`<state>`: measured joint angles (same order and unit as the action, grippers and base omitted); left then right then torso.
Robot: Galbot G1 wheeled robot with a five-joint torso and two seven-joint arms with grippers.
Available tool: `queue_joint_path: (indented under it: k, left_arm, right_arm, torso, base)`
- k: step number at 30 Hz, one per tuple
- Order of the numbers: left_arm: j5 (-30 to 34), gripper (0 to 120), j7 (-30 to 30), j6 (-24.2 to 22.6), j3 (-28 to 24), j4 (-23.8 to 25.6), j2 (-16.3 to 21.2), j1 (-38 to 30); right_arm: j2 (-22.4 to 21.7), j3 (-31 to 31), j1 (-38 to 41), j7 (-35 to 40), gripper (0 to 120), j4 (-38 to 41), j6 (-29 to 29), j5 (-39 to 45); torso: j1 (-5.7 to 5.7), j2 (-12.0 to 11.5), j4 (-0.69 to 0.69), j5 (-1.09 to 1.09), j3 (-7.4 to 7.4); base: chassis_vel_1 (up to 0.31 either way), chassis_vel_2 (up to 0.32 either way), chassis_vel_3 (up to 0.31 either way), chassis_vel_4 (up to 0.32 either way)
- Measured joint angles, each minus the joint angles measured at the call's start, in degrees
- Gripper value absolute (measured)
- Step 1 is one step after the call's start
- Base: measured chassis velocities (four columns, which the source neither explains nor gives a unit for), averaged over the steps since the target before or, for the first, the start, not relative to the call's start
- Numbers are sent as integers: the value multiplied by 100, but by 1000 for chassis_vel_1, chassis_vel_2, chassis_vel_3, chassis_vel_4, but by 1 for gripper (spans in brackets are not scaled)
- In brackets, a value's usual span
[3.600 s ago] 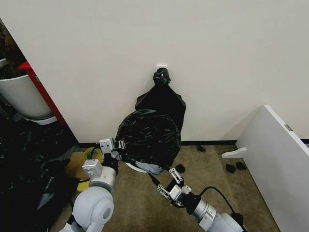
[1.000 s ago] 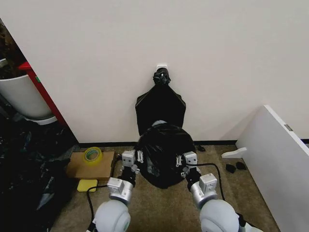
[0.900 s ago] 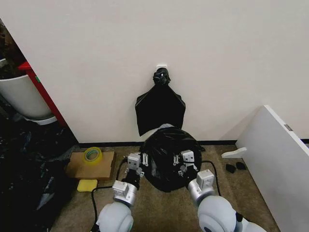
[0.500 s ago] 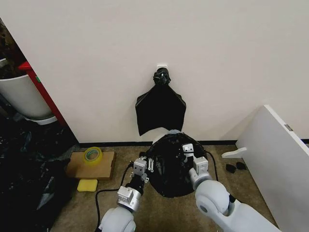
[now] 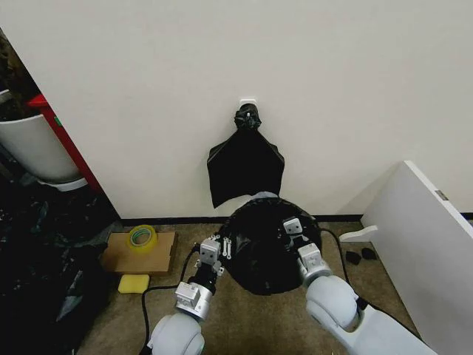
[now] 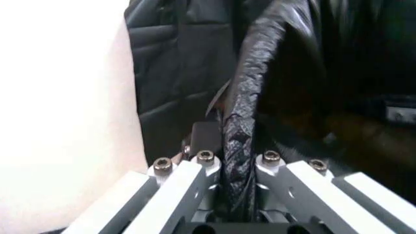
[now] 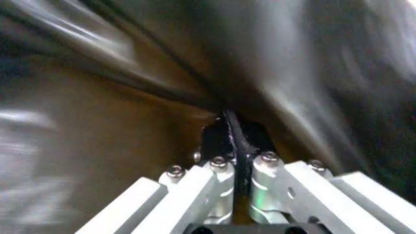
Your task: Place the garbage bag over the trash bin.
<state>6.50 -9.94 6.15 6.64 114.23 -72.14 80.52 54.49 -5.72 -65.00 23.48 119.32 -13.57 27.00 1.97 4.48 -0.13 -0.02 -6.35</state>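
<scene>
Left end effector (image 5: 216, 247) and right end effector (image 5: 290, 226) each clamped on the rim of the thin glossy black garbage bag (image 5: 260, 248), mouth spread wide at lower centre, flat fan-shaped black bag bundle (image 5: 245, 167) on the wall above, yellow tape roll (image 5: 141, 236) at lower left.

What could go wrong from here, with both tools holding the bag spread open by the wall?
1. The garbage bag is thin film pinched at its rim by the left tool and the right tool; pulling farther apart might tear it or slip it free.
2. The bag hides whatever is under it in the head view, so its mouth could miss the rim unseen.
3. A cable trails on the floor by the left arm and might snag.
</scene>
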Motion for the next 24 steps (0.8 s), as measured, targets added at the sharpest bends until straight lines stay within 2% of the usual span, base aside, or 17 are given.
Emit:
queue_joint_path:
  k: [2,9,15,24]
  left_arm:
    - [-11,2,12,18,-17,-85,-10,-16]
    - [-32,2,-12,40,-2,-160,-30,-56]
    - [-41,2,-15,40,-13,-52,-22,-12]
    - [-247,2,33,83,-121,101,-22,145]
  right_arm:
    - [23,-58,-54,-11,0,147,-118,465]
    - [-6,-122,-171,165,0,322,-811,1095]
    - [8,-236,-115,267,0,215,-1516,1001]
    - [225,-338,411,500,0,-388,-1954,891]
  torso:
    - [0,0,-1,-4,0]
    - [0,0,-2,-2,0]
    - [0,0,-2,-2,0]
    - [0,0,-1,-2,0]
  base:
    - [0,0,0,0]
    - [0,0,0,0]
    - [0,0,0,0]
    - [0,0,0,0]
